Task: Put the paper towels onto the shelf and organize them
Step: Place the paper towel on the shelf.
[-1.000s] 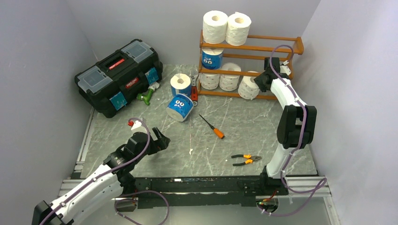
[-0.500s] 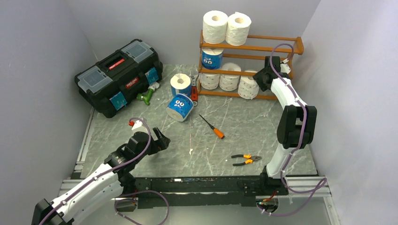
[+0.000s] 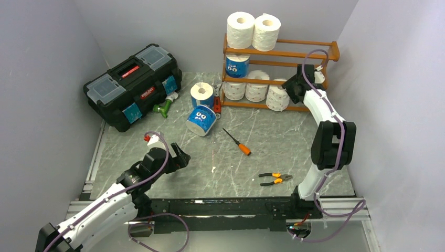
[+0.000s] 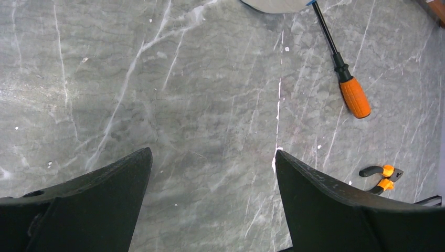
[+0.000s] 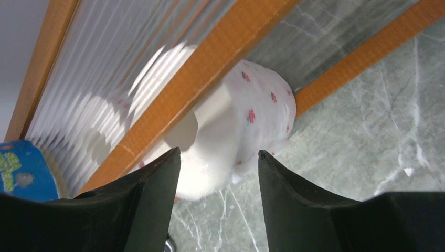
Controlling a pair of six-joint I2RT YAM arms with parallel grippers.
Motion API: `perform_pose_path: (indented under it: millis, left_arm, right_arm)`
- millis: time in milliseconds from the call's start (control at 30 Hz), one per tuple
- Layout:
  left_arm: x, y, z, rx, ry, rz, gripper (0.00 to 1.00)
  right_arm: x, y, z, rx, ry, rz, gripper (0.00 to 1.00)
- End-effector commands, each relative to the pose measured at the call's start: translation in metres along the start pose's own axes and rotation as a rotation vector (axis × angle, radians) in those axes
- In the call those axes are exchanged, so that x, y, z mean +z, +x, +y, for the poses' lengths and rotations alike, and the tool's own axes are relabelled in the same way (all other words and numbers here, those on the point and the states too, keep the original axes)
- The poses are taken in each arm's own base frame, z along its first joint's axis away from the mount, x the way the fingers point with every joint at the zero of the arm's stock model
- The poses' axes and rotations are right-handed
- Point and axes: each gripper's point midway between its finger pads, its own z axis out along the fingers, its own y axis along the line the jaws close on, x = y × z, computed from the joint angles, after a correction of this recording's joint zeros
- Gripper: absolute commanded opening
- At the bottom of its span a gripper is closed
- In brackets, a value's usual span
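While my left gripper hangs spread above the grey marbled tabletop between pale lilac walls, my right gripper stands parted, facing a white roll at the bottom tier of the shelf.

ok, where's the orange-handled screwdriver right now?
Top view: the orange-handled screwdriver lies on the grey marbled table near centre, between the tipped blue-wrapped paper roll and the orange-handled pliers.

Robot lab cell, plain grey walls, marbled table, toolbox
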Motion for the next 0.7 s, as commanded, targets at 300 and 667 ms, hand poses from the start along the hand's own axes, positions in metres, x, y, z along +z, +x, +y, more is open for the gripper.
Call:
perform_pose_path:
  millis: [300,667]
  left_arm:
    - [-0.009,-0.016,-0.020,-0.007,0.068,-0.032,0.93]
    - [-0.009,-0.010,-0.020,-0.012,0.066,-0.002,0.92]
  right_arm:
    - [-0.109,-0.012,0.026,-0.155,-0.262,-0.294,0.59]
    - [-0.086,0.051,-0.025,-0.215,-0.441,-0.342,0.53]
